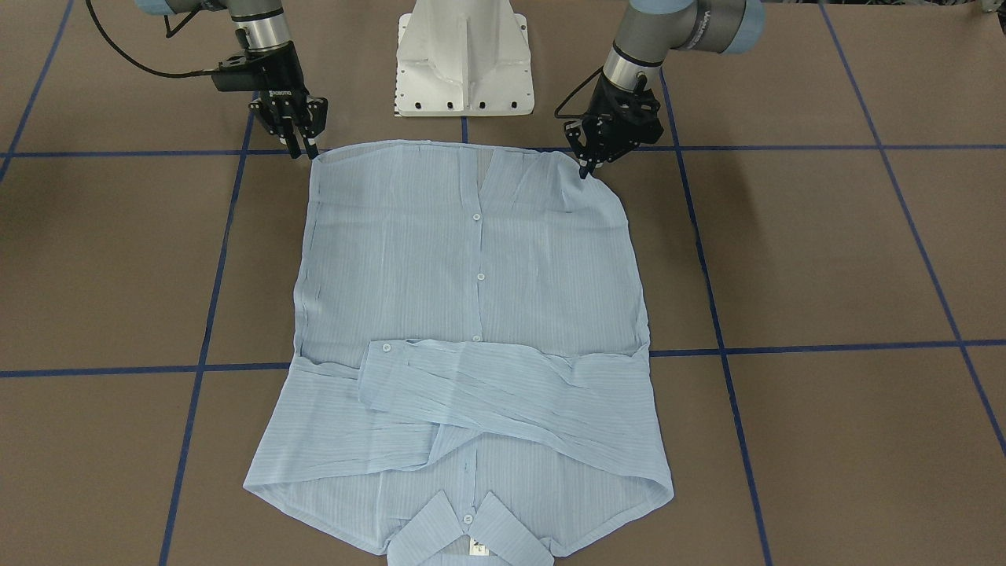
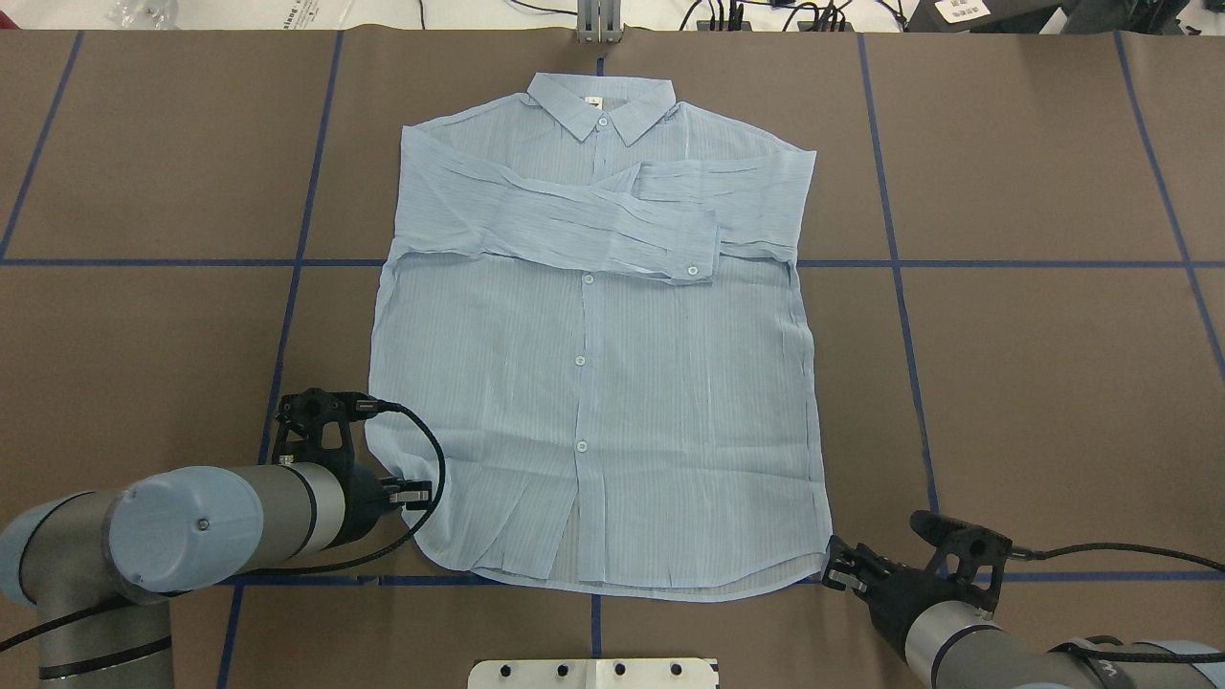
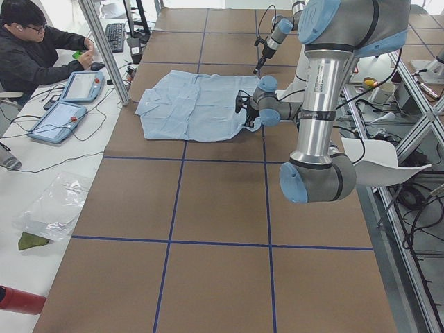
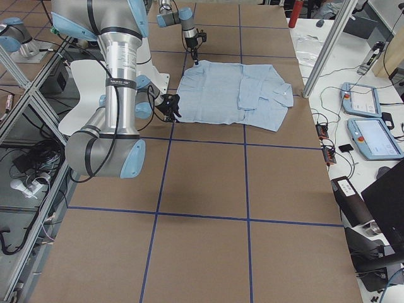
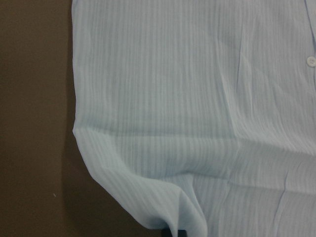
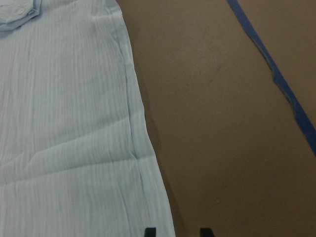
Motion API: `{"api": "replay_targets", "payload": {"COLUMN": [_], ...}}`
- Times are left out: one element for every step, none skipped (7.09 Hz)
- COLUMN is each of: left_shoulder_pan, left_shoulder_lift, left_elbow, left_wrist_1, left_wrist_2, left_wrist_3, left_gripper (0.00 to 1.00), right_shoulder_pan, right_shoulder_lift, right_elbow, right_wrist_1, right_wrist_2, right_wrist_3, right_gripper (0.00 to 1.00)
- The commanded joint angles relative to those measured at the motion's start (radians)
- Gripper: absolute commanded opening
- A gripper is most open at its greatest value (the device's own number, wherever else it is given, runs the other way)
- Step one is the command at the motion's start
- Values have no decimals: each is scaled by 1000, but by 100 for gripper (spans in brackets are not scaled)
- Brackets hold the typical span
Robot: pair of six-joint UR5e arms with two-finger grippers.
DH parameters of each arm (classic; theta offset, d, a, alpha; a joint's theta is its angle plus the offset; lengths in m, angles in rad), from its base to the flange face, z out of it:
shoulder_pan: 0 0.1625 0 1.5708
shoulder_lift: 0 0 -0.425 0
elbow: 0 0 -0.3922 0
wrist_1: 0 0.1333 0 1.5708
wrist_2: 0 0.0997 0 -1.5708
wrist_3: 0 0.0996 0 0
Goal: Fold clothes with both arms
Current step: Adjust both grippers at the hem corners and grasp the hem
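Broadly, the brown table (image 2: 1005, 383), marked into squares by blue tape lines (image 2: 900, 287), carries the shirt (image 2: 593, 383) at its middle. The shirt lies flat and front up, buttoned, with its collar (image 2: 598, 105) at the far edge from the robot and its hem just in front of the white pedestal base (image 1: 464, 59). Both sleeves (image 2: 593, 225) are folded across the chest, one over the other, with a buttoned cuff on top.

The left arm (image 2: 191, 531) reaches in low to the hem corner on its own side. The left gripper (image 1: 588, 167) has its fingers pinched together on that corner, and the wrist view shows the cloth drawn up in a small ridge to the fingertips.

The right arm (image 2: 967, 641) comes to the opposite hem corner. The right gripper (image 1: 302, 149) stands with its fingers parted and grips nothing; in its wrist view the shirt's side edge runs between the two fingertips.

White buttons (image 2: 579, 360) run down the placket. A small neck label (image 2: 595, 100) shows inside the collar.
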Motion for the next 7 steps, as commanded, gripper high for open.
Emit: {"api": "replay_targets", "payload": {"left_shoulder_pan": [-1,-3,-4,-4,-4,-4,-4], "left_shoulder_lift": [1,1,1,3,3,4,4], "left_elbow": [-3,-7,-12,-14,-14,-12,-12], "left_wrist_1": [0,0,0,0,0,0,0], "left_wrist_2": [0,0,0,0,0,0,0], "left_wrist_3": [0,0,0,0,0,0,0], "left_gripper": [0,0,0,0,0,0,0], "right_shoulder_pan": [-23,-29,-31,-32,-32,-31,-32], "right_shoulder_lift": [12,12,15,37,59,79,79], "right_elbow": [-26,-29,-32,-44,-56,-57,-57], "right_wrist_1": [-5,-5,-6,-8,-29,-67,-78], "right_wrist_2": [-26,-35,-35,-35,-35,-35,-35], "right_wrist_3": [0,0,-1,-4,-6,-6,-6], "right_gripper": [40,39,36,35,35,35,35]}}
